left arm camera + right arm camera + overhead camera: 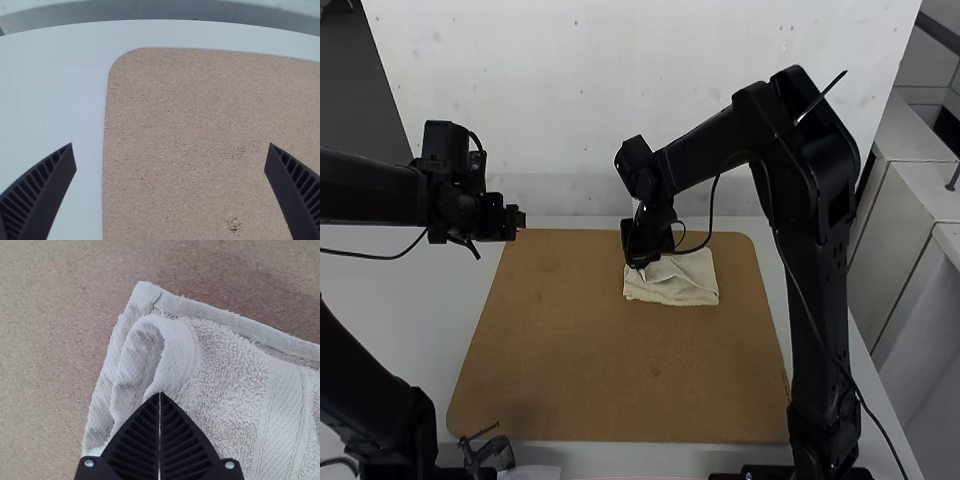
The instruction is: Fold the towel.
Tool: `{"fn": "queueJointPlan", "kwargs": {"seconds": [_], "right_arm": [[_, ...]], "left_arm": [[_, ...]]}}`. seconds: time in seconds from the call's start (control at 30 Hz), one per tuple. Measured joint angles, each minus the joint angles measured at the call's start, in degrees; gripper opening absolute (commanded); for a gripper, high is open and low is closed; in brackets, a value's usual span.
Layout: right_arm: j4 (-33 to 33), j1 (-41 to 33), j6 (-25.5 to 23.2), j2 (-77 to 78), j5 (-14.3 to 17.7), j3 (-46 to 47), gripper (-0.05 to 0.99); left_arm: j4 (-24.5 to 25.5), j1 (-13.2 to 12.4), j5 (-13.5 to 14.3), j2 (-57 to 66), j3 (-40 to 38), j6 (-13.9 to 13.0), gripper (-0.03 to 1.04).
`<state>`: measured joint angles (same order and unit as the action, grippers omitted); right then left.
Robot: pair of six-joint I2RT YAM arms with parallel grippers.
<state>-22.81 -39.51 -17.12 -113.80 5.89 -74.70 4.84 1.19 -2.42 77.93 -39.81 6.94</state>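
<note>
The cream towel (pixel 682 284) lies folded at the far right part of the brown board, its upper layer rumpled. The right gripper (pixel 640 268) is over the towel's left part, pointing down. In the right wrist view, the right gripper (pixel 160 394) is shut on a raised ridge of the towel (pixel 225 360), near a corner; the tips hide the pinched spot. Beyond the board's far left corner hangs the left gripper (pixel 522 218), away from the towel. In the left wrist view the left gripper (pixel 171 155) is open, with bare board below it.
The brown board (pixel 610 370) lies on a white table (pixel 400 310), with a pale wall behind it. A small dark bracket-like part (pixel 488 452) stands at the near left edge. The right arm arches high over the board's right side.
</note>
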Motion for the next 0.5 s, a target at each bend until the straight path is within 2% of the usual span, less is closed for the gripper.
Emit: {"fn": "queueJointPlan", "kwargs": {"seconds": [0.5], "right_arm": [[-0.15,-1.79,-1.33,-0.94,-0.07,-2.05,0.02]], "left_arm": [[-0.11,0.0,0.0,-0.02,0.0,-0.26,0.97]]}}
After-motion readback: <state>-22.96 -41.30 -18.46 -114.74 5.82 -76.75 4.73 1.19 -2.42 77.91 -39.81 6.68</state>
